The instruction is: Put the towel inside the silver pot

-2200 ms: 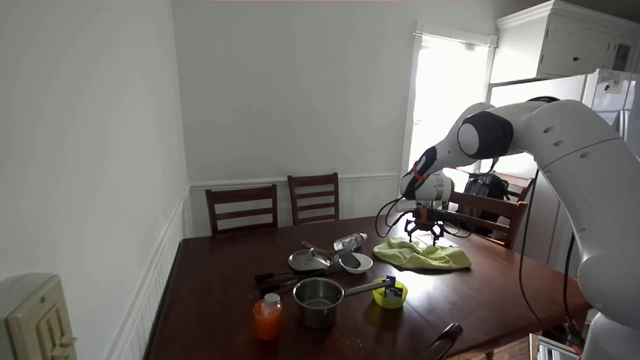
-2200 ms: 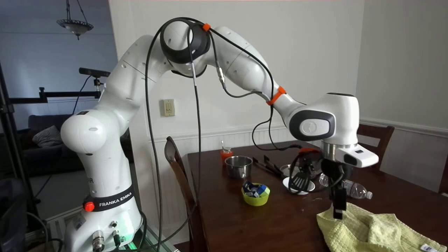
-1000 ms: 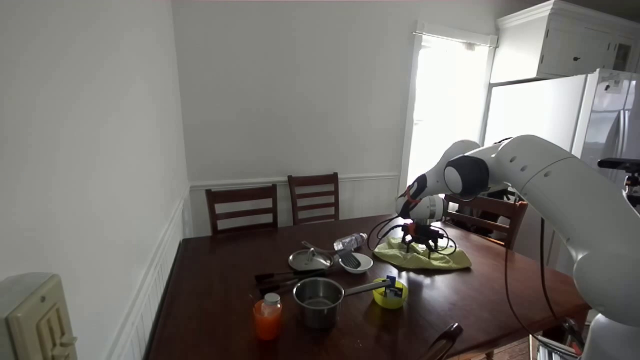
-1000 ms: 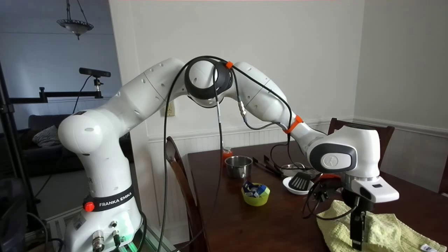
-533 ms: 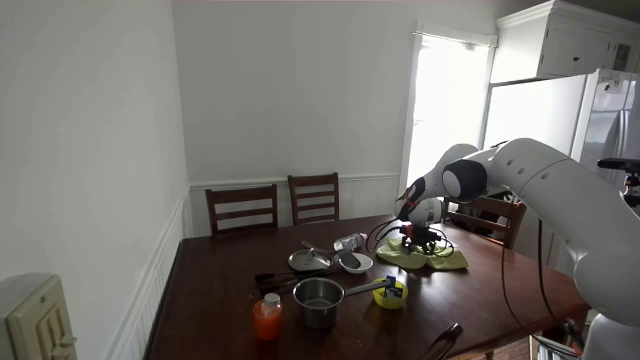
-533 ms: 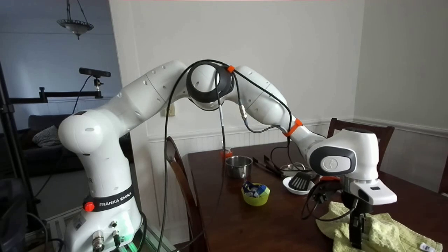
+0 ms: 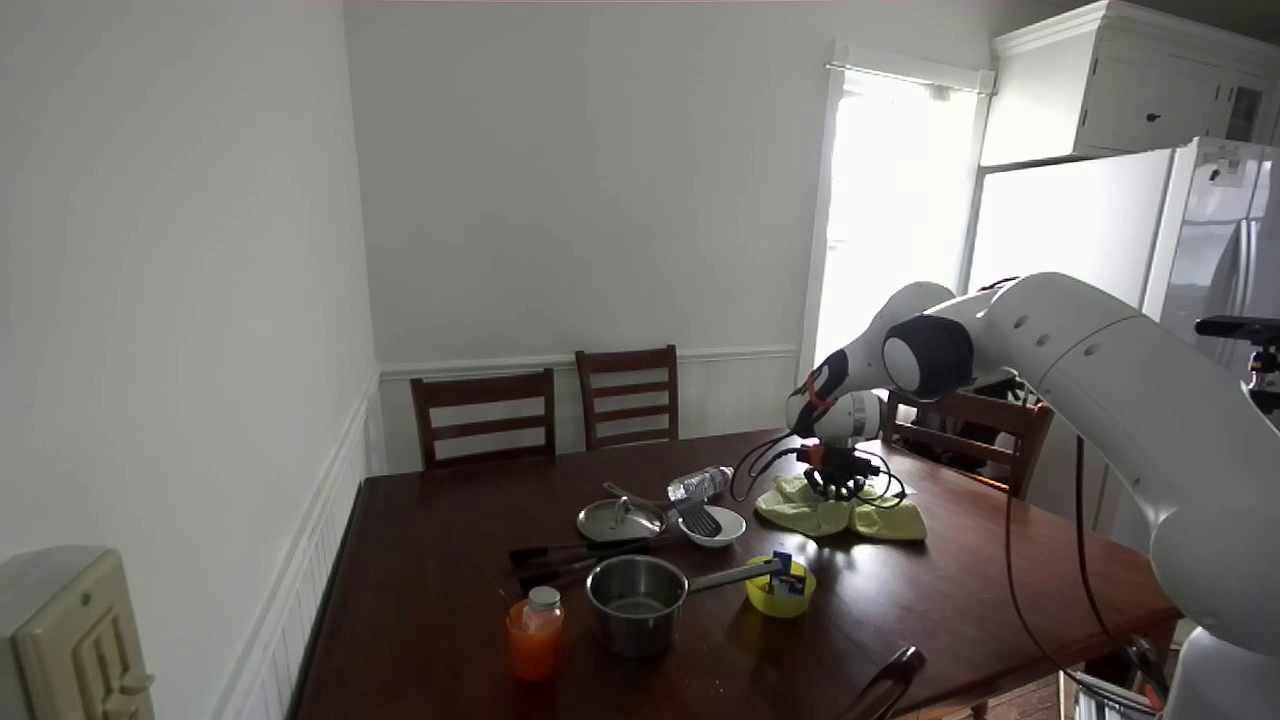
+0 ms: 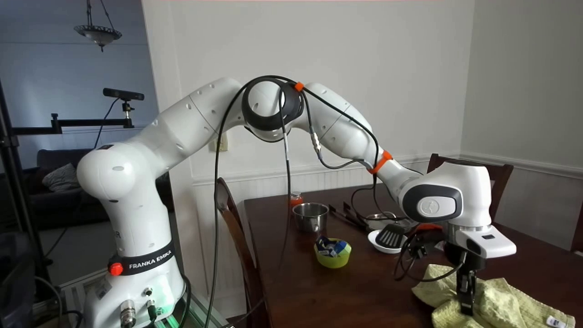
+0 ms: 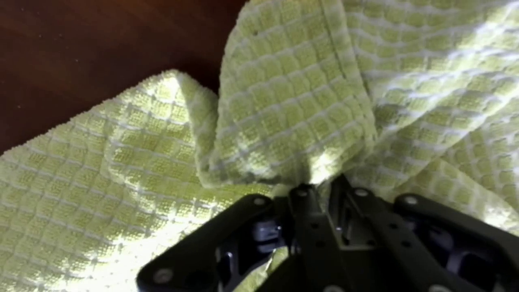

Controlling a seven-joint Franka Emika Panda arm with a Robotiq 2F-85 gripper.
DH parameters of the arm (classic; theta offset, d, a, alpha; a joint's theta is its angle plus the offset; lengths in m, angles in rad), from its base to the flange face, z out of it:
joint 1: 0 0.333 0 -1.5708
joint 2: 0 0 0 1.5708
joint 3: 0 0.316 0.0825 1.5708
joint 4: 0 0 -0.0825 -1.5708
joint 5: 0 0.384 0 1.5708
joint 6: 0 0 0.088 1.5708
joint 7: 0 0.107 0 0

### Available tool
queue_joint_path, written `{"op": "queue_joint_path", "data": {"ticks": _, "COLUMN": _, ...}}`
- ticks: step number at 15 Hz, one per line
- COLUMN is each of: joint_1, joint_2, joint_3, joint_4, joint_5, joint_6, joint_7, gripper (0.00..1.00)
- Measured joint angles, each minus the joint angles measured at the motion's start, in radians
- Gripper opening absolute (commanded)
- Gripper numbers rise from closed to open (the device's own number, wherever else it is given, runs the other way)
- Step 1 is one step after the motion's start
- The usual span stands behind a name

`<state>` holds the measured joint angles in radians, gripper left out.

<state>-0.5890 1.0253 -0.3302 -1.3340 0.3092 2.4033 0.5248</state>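
The towel (image 7: 800,505), yellow-green with a checked weave, lies crumpled on the table in both exterior views. My gripper (image 9: 323,190) points down into it, with its fingers drawn close together and a fold of the towel (image 9: 292,101) pinched between the tips. In an exterior view the fingertips sink into the bunched cloth (image 8: 498,303), most of which still rests on the wood. The silver pot (image 7: 640,632) stands upright well away from the gripper, its long handle pointing toward the yellow bowl. Its bare metal inside shows from above.
A yellow bowl (image 7: 765,602) with blue packets sits by the pot's handle. Nearby are an orange cup (image 7: 535,645), a pot lid (image 7: 605,522), a white bowl (image 7: 735,530) with a spatula, black-handled utensils (image 7: 550,552) and a plastic bottle (image 7: 700,484). Chairs line the table.
My gripper has come down onto the towel and its fingers have drawn together. The cloth has bunched up between them and its edges have pulled inward. The pot has not moved.
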Motion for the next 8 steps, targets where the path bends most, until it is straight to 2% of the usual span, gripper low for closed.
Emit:
{"op": "queue_joint_path", "data": {"ticks": 4, "joint_1": 0.008, "joint_2": -0.029, "joint_3": 0.001, "joint_4": -0.032, "joint_5": 0.000, "joint_6": 0.001, "joint_7": -0.054, "gripper": 0.03}}
{"op": "queue_joint_path", "data": {"ticks": 8, "joint_1": -0.003, "joint_2": -0.188, "joint_3": 0.037, "joint_4": -0.165, "joint_5": 0.007, "joint_6": 0.046, "joint_7": -0.261, "gripper": 0.03}}
